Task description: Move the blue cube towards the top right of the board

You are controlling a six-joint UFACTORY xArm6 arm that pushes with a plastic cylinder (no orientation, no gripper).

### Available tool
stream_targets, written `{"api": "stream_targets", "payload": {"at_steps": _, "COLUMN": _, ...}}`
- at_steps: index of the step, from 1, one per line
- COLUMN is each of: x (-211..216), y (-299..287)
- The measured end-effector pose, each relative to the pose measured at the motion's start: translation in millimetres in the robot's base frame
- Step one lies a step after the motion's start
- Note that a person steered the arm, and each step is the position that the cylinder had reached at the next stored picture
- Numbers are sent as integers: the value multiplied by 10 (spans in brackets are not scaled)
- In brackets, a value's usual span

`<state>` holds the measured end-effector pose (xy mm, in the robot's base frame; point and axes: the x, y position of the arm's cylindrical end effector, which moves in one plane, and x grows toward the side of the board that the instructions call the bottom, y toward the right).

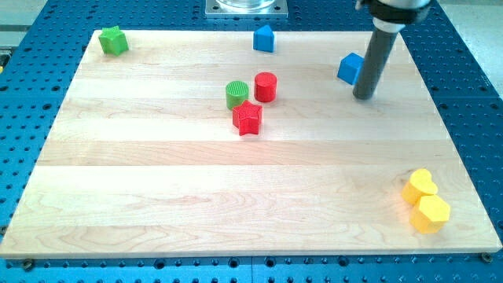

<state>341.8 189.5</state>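
Note:
The blue cube point(350, 68) lies on the wooden board point(157, 196) in the upper right part. My tip point(363, 97) stands just to the cube's lower right, touching or nearly touching its right side; the dark rod rises from there to the view's top. A second blue block, house-shaped point(264, 38), lies at the top edge near the middle.
A green cylinder point(236, 94), a red cylinder point(266, 86) and a red star point(247, 118) cluster near the board's centre. A green star point(114, 41) sits at the top left corner. Two yellow blocks point(420, 185) point(431, 213) lie at the bottom right.

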Motion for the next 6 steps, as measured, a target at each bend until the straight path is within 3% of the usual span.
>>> {"api": "stream_targets", "payload": {"at_steps": 1, "x": -595, "y": 0}}
{"api": "stream_targets", "payload": {"at_steps": 2, "x": -474, "y": -110}}
{"api": "stream_targets", "payload": {"at_steps": 3, "x": -574, "y": -605}}
{"api": "stream_targets", "payload": {"at_steps": 4, "x": -834, "y": -388}}
{"api": "stream_targets", "payload": {"at_steps": 6, "x": -864, "y": -382}}
